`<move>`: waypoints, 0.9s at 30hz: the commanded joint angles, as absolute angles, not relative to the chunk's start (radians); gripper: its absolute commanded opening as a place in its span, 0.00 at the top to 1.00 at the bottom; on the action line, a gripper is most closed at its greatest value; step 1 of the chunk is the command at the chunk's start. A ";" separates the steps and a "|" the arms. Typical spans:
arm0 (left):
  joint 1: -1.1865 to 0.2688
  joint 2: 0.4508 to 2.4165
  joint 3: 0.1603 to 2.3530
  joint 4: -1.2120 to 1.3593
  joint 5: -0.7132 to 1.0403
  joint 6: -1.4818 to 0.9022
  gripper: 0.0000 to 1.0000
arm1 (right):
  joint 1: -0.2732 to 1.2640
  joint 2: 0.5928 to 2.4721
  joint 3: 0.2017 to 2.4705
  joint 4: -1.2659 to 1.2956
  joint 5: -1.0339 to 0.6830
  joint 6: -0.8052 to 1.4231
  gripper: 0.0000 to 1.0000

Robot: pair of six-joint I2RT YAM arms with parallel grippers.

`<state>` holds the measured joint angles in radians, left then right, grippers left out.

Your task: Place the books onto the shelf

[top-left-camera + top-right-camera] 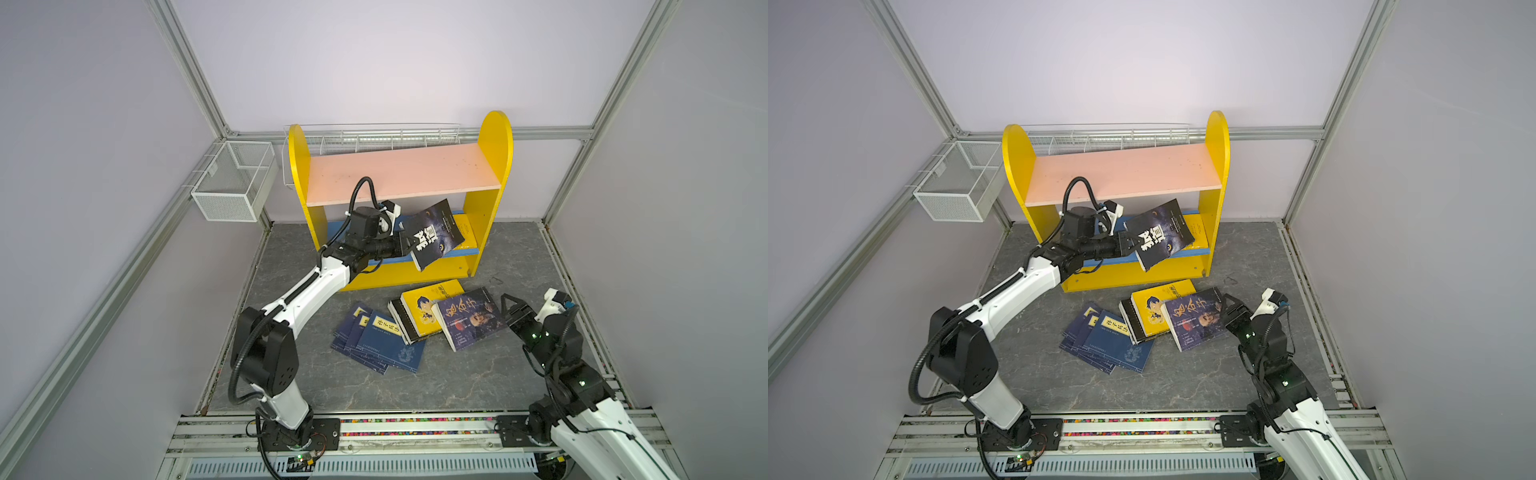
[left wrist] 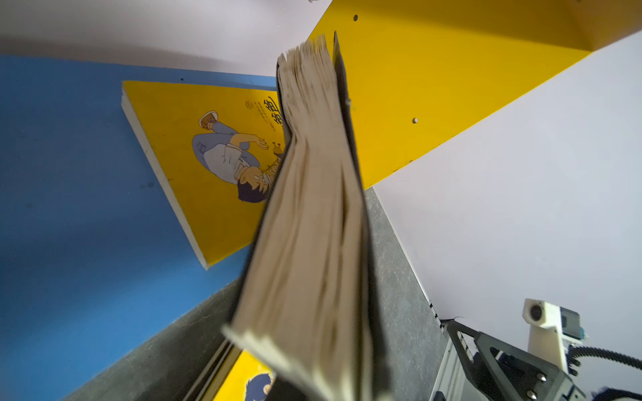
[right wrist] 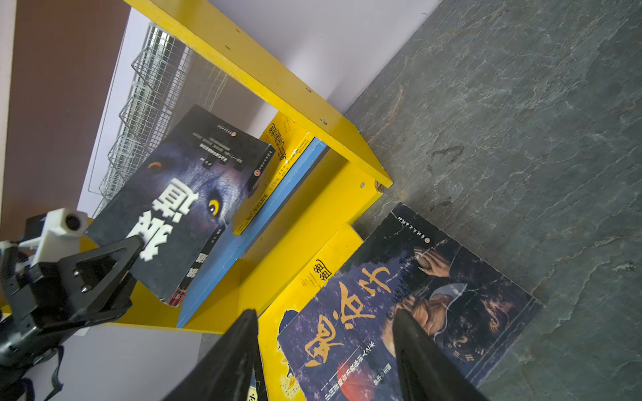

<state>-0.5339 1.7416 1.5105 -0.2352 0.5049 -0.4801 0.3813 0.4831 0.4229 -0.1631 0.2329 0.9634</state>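
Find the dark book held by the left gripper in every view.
Top view: dark book centre, before the shelf.
Top view: centre too.
Left wrist: its page edges fill the middle.
Right wrist: left of centre.
Landmark: yellow book on the blue board.

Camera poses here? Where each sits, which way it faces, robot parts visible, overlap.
Top views: high in front, looking down and back at the shelf and books on the floor; left gripper and right gripper show.
Left wrist: on the left arm, looks along the held dark book toward the blue board; right gripper in a corner.
Right wrist: low over the floor, facing the shelf; own fingers, left gripper.
Shared: all see shelf and dark book.
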 commanded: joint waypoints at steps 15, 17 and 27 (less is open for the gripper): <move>-0.514 2.098 2.088 -0.646 0.503 -0.274 1.00 | 0.380 0.474 0.434 -0.181 0.226 0.943 0.35; -0.514 2.100 2.079 -0.594 0.489 -0.309 1.00 | 0.380 0.479 0.434 -0.174 0.219 0.945 0.35; -0.515 1.998 1.861 -0.344 0.493 -0.425 1.00 | 0.380 0.571 0.482 -0.082 0.047 0.838 0.35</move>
<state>-0.5575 2.0480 1.9099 -0.4477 0.4980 -0.3462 0.3813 0.5304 0.4412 -0.1665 0.1482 0.8982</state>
